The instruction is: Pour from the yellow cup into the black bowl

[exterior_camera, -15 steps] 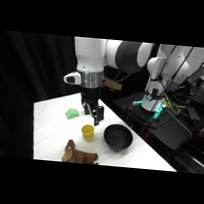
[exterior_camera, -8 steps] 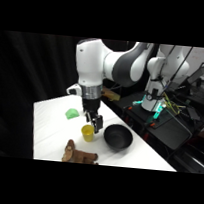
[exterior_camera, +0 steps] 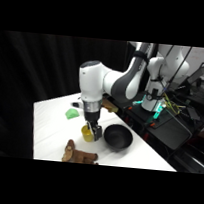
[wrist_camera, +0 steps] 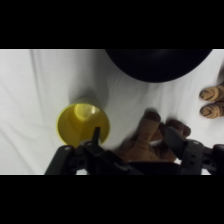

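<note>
White table (exterior_camera: 50,130) under the white arm's two-finger gripper (exterior_camera: 93,132). Right of it, near the table's right edge, the round, wide black bowl (exterior_camera: 117,137). At the near edge, a brown plush toy (exterior_camera: 79,154). Just left of the bowl, the small yellow cup (wrist_camera: 82,123) — upright, one fingertip (wrist_camera: 97,134) above its opening, jaws spread wide still over the cup, not clamped.
</note>
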